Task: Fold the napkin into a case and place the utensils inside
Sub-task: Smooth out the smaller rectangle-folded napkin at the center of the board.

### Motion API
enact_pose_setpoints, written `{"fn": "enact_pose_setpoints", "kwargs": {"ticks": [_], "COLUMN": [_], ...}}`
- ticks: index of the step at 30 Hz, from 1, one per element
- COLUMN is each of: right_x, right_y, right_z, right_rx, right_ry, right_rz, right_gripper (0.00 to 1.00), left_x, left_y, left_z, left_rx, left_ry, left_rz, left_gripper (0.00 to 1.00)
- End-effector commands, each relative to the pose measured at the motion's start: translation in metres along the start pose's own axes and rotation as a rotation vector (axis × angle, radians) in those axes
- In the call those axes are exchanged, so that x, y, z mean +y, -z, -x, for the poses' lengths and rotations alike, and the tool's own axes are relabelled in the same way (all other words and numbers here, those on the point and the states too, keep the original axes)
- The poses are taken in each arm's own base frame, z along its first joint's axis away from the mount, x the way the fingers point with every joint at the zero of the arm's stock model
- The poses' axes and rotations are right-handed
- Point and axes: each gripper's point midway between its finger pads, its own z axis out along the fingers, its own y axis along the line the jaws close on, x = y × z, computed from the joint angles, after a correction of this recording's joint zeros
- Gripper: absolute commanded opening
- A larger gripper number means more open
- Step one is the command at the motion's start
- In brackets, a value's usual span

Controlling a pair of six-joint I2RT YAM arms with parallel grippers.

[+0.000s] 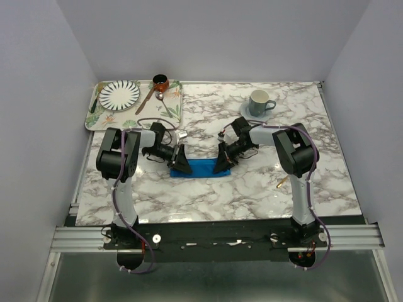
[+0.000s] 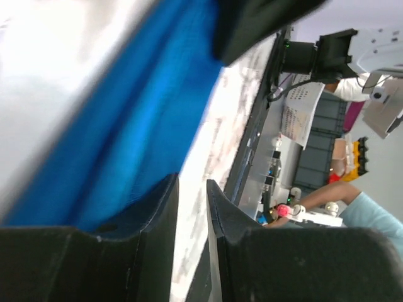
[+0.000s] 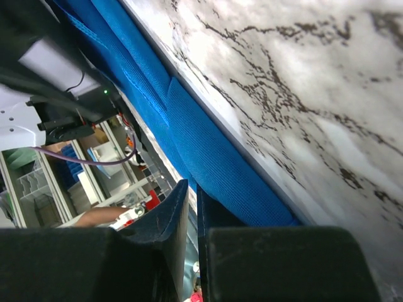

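Note:
The blue napkin lies on the marble table as a narrow, long folded strip between my two grippers. My left gripper is low at its left end. In the left wrist view the left gripper has its jaws a little apart with bare table in the gap, and the cloth lies beside one finger. My right gripper is at the strip's right end. In the right wrist view the right gripper has its jaws together and empty, beside the cloth. A gold utensil lies by the right arm. The silver utensil is not clearly visible.
A patterned tray at the back left holds a striped plate, a brown cup and a brown-handled spoon. A grey-green mug stands on a saucer at the back right.

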Motion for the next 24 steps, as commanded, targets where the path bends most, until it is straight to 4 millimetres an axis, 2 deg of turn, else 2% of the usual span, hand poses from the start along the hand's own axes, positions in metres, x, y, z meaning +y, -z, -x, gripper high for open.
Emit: {"fn": "enact_pose_setpoints", "kwargs": {"ticks": [1, 5, 8, 11, 12, 15, 19, 21, 22, 24], "right_x": [-0.054, -0.057, -0.052, -0.034, -0.021, 0.003, 0.040, 0.050, 0.054, 0.062], "right_y": [-0.011, -0.008, -0.005, 0.001, 0.006, 0.014, 0.030, 0.035, 0.039, 0.049], "right_z": [-0.004, -0.001, 0.001, 0.008, 0.010, 0.013, 0.013, 0.015, 0.015, 0.027], "right_rx": [-0.002, -0.012, -0.019, -0.040, -0.052, -0.066, -0.100, -0.110, -0.114, -0.141], "right_ry": [-0.046, -0.032, -0.011, 0.036, 0.062, 0.118, 0.216, 0.267, 0.287, 0.398], "right_rz": [-0.155, -0.173, -0.164, -0.130, -0.106, -0.055, -0.015, -0.015, -0.024, -0.065], "right_gripper": [0.19, 0.19, 0.19, 0.20, 0.21, 0.24, 0.30, 0.35, 0.41, 0.47], "left_x": [0.042, 0.050, 0.036, 0.016, 0.004, -0.011, -0.016, -0.014, -0.011, -0.013], "left_y": [-0.007, -0.009, -0.003, 0.009, 0.016, 0.031, 0.053, 0.061, 0.064, 0.067], "left_z": [-0.002, -0.008, -0.006, 0.007, 0.015, 0.033, 0.056, 0.065, 0.064, 0.071], "left_rx": [0.001, 0.010, 0.016, 0.000, -0.022, -0.075, -0.122, -0.112, -0.094, -0.088], "left_ry": [0.062, 0.093, 0.054, -0.049, -0.109, -0.251, -0.437, -0.519, -0.512, -0.531], "left_rz": [0.015, 0.019, 0.018, 0.043, 0.066, 0.167, 0.334, 0.390, 0.414, 0.412], "left_gripper": [0.31, 0.31, 0.34, 0.37, 0.39, 0.43, 0.47, 0.49, 0.50, 0.50]}}
